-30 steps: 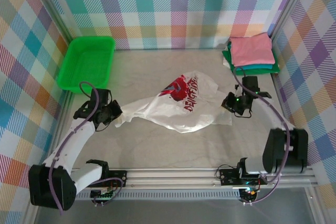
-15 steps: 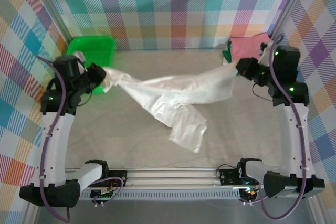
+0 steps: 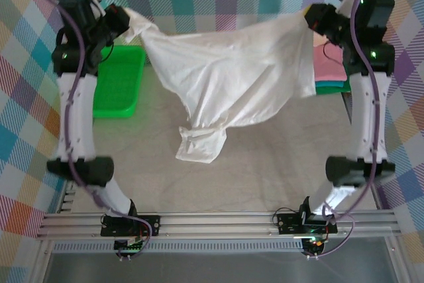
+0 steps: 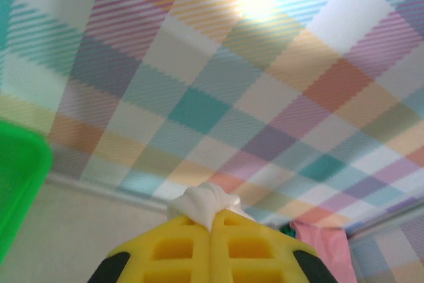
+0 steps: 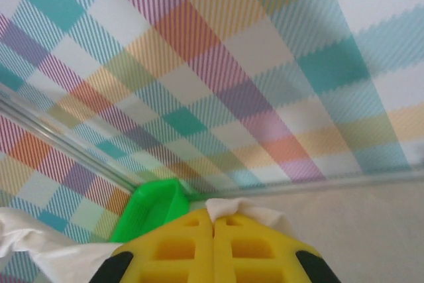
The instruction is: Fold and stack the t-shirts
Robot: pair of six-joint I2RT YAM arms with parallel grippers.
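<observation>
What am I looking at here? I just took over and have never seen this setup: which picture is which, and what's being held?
Two robot arms are bolted at the near edge of a table. The overhead picture comes from a fixed camera above and behind them. The left gripper and right gripper are raised high, each pinching one end of a white t-shirt that hangs spread between them. The other two pictures come from a camera on each wrist: you see yellow fingers shut on a bit of white cloth. A green tray sits far left; folded shirts, pink on top, far right.
</observation>
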